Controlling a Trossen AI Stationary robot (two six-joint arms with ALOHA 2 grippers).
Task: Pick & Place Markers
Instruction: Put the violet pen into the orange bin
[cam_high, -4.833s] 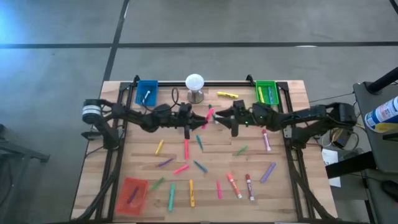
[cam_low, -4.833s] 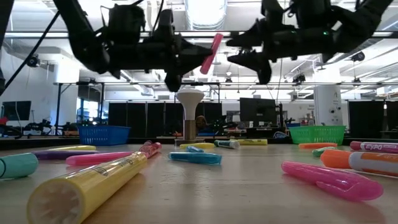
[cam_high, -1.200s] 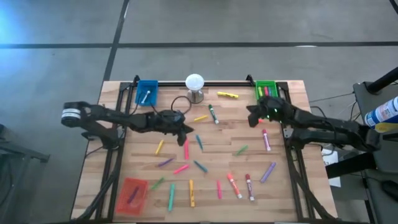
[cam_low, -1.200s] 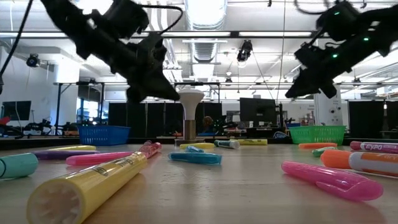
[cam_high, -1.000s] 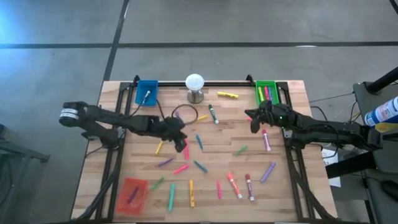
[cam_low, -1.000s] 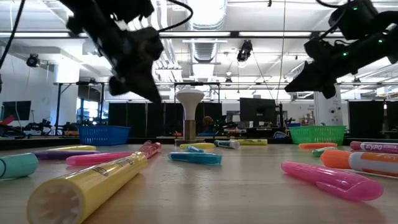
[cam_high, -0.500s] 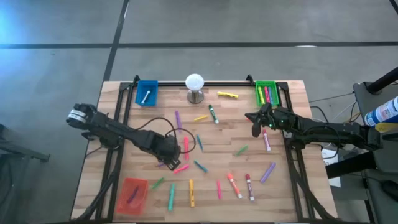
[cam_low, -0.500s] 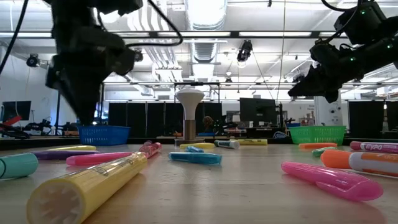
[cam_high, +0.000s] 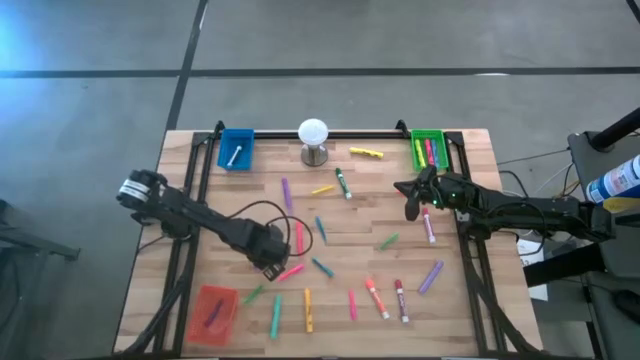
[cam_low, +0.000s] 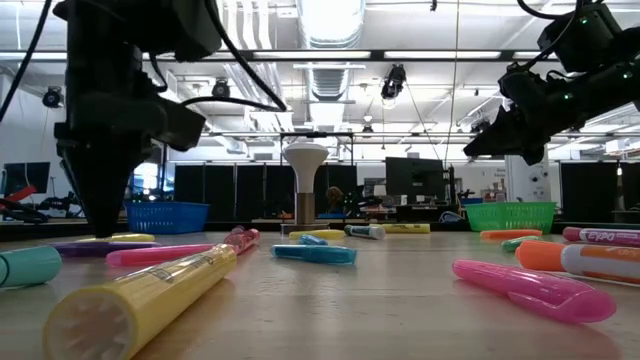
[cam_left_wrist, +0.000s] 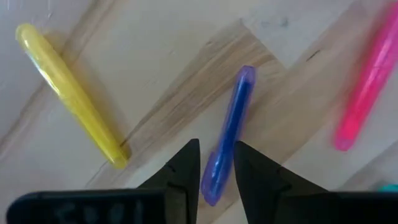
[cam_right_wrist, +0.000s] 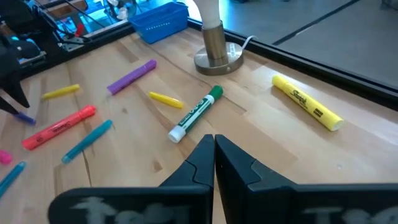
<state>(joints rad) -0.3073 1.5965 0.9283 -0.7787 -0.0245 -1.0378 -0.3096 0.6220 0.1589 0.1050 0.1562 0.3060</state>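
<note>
Pale wooden plank table (cam_high: 380, 200), framed by black rails, strewn with short markers (cam_high: 308, 310) in pink, yellow, green, purple, teal and red-orange.

Reaching in from the left edge, left gripper (cam_high: 270, 262) down at the tabletop in the left-centre, a black cable looped just beside it. Right gripper (cam_high: 408, 205) off to the right-centre, raised above the wood, well apart from the left one.

Along the far edge: small blue rectangular tray (cam_high: 237, 150) with one pale marker inside, small green rectangular tray (cam_high: 430, 150) holding pink and yellow markers. Near the front left corner, small red rectangular tray (cam_high: 213, 308) with a dark marker in it. Between the blue and green trays, white ball on a metal stand (cam_high: 313, 140).

From above, arm and cable cover whatever lies under the left gripper. Only from the left wrist: fingers a narrow way apart, straddling one end of a slim purple marker (cam_left_wrist: 227, 143) lying flat on the wood; contact impossible to tell. Close by, a yellow marker (cam_left_wrist: 68, 93) on one side and a pink marker (cam_left_wrist: 367, 93) on the other, nothing across the purple one.

From table height, left gripper (cam_low: 100, 225) planted at the surface, right gripper (cam_low: 480, 145) high in the air.

From the right wrist: right gripper (cam_right_wrist: 214, 152) with fingers pressed together, holding nothing; beyond, a green-capped white marker (cam_right_wrist: 196, 114) and a fat yellow highlighter (cam_right_wrist: 308, 104).
</note>
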